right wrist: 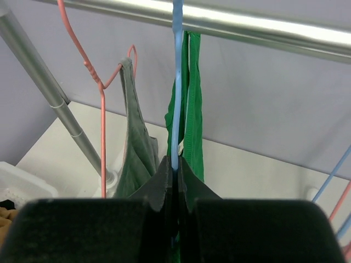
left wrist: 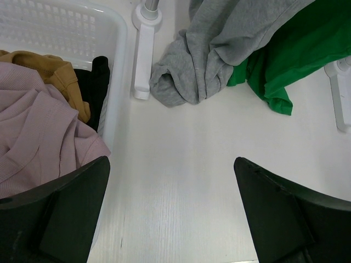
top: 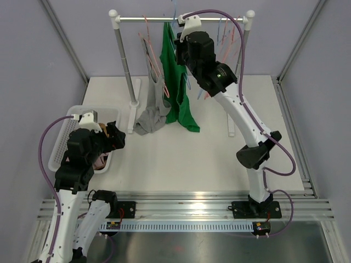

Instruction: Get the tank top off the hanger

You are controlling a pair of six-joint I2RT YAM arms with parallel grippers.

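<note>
So the right gripper [right wrist: 174, 166] was up at the rail [top: 181, 19], jaws pinched all the way shut on the thin stem of the blue hanger [right wrist: 176, 82]. From the wrist cam the stem ran straight up out of the fingertips to the bar.

The green tank top [top: 178, 93] was on that same hanger. Its straps sat on either side of the blue stem, just past the fingertips and touching or nearly touching them. The claw had the hanger and not the fabric, as far as I could tell. The rest of the top hung down below the claw, with its hem bunched on the table [top: 181, 159].

Just to the left hung a grey tank top [top: 153, 104] on a pink hanger [right wrist: 102, 109], its bottom also slumped on the tabletop beside the rack's foot.

The left gripper [left wrist: 171, 183] was well away from all that, high over the table with its jaws spread wide and nothing between them. It sat next to the white basket [left wrist: 118, 66], which had a pink garment [left wrist: 38, 126] piled in it along with something mustard and something black.
</note>
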